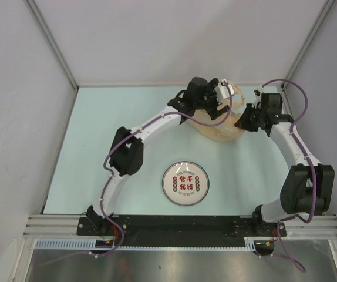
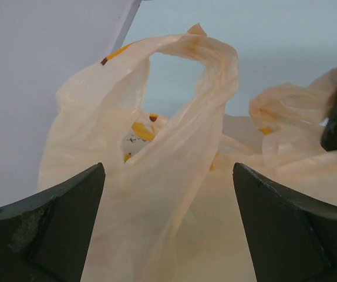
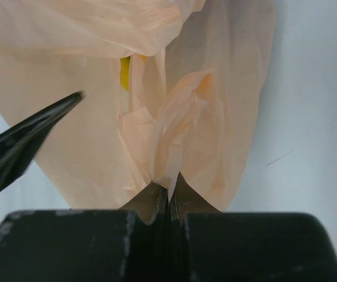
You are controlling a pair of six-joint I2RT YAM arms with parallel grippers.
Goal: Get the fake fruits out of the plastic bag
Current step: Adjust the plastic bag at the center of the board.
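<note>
The pale-orange plastic bag (image 1: 222, 130) lies crumpled at the far middle of the table. My left gripper (image 1: 217, 110) hovers over its left side, open wide; in the left wrist view (image 2: 168, 170) a raised loop handle (image 2: 215, 64) stands between the jaws, not gripped. Yellow fruit (image 2: 141, 130), probably the banana, shows inside the bag's mouth; the other fruits are hidden. My right gripper (image 1: 245, 120) is at the bag's right edge, shut on a bunched fold of the bag (image 3: 177, 126). A yellow patch (image 3: 124, 73) shows through the film there.
A round white plate with red characters (image 1: 185, 183) lies on the table in front of the bag. Grey walls enclose the table at the left, back and right. My left gripper's dark finger (image 3: 22, 147) crosses the left side of the right wrist view.
</note>
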